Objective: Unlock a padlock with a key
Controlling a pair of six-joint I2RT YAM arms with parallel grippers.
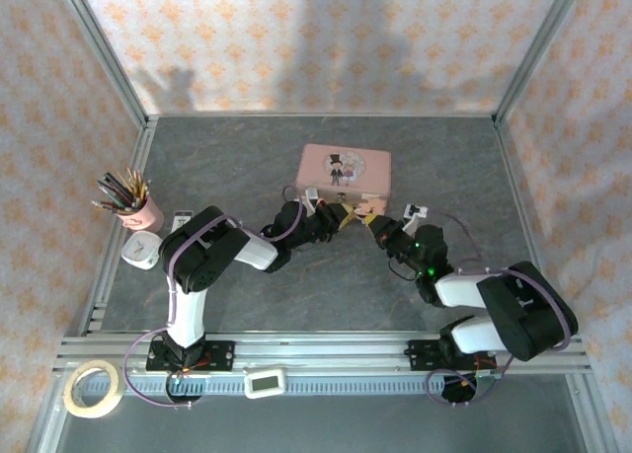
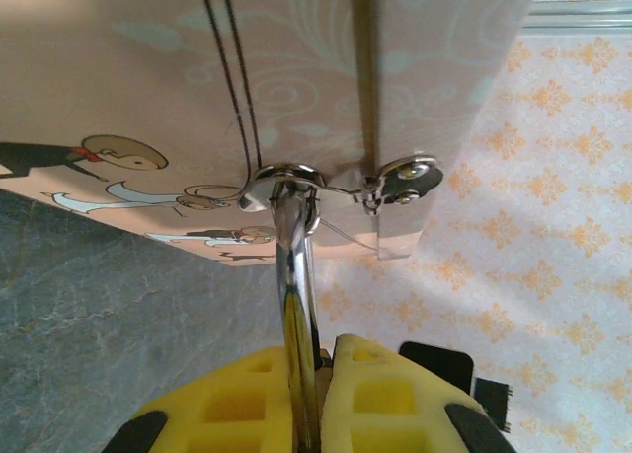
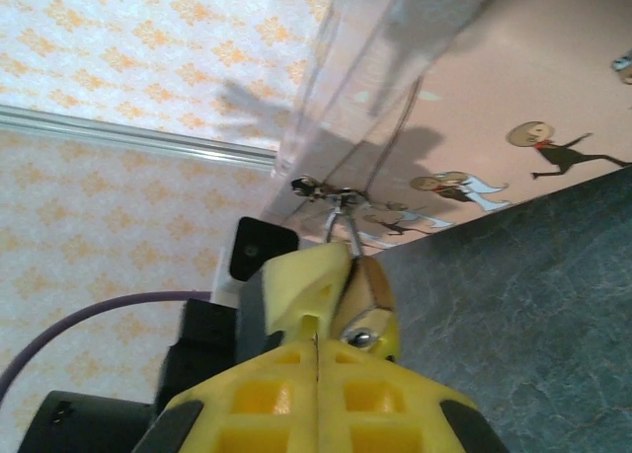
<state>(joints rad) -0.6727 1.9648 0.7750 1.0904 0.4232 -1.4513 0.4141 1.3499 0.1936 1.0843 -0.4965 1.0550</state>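
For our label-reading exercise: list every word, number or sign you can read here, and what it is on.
No text can be read.
Tin: cartoon figures only.
Tag by the pencil cup: too small.
White device on the rail: too small.

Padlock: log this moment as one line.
padlock hanging on pink tin hasp | left gripper shut on padlock shackle | right gripper shut at its brass body | key unclear
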